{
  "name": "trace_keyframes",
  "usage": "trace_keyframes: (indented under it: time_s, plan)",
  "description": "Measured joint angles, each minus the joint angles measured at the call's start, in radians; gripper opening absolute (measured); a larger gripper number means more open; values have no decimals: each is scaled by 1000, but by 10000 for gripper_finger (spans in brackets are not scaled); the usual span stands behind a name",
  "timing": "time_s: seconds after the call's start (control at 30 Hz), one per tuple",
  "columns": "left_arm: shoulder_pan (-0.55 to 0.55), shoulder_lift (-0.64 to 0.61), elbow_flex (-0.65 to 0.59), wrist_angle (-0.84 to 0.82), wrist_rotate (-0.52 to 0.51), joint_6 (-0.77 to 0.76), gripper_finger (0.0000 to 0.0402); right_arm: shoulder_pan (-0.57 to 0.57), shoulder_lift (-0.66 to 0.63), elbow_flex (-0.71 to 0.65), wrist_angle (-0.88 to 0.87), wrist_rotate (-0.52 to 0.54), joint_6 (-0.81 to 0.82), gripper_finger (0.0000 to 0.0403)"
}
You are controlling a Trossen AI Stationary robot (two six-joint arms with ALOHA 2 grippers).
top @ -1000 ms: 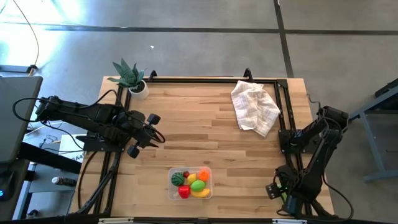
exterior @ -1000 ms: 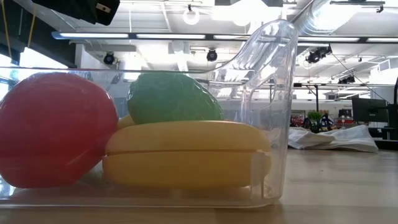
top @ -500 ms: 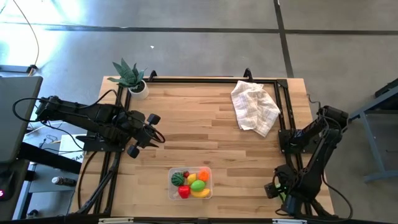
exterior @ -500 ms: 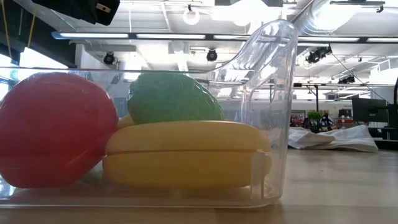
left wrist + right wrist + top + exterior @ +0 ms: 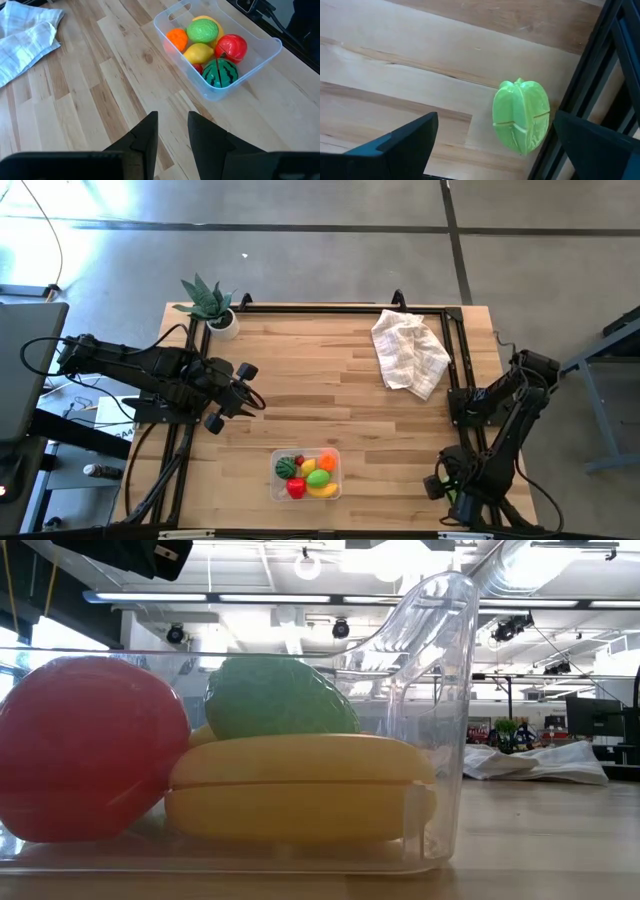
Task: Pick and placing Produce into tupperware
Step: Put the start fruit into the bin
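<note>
The clear tupperware stands near the table's near edge and holds several toy produce: a watermelon, a red fruit, a lemon, an orange one and a green one. In the low view the tupperware fills the picture, with a banana against its wall. A light green ribbed toy lies on the table by the black rail near the right near corner. My right gripper hovers over it, open wide. My left gripper waits at the table's left side, open a little.
A white checked cloth lies crumpled toward the far right of the table. A spiky green plant in a white pot stands at the far left corner. A black frame rail runs close beside the green toy. Bare wood lies between cloth and tupperware.
</note>
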Motion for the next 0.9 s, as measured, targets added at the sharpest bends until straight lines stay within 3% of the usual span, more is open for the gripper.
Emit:
trace_keyframes:
  time_s: [0.2,0.5,0.77,0.9]
  plan:
    - [0,0,0,0,0,0,95,0,0,0,12,-14,-40,392]
    - [0,0,0,0,0,0,95,-11,5,4,43,-75,-297,392]
    - [0,0,0,1,0,0,95,-24,3,0,-93,-129,-408,392]
    - [0,0,0,0,0,0,95,-47,3,0,-78,-152,-456,392]
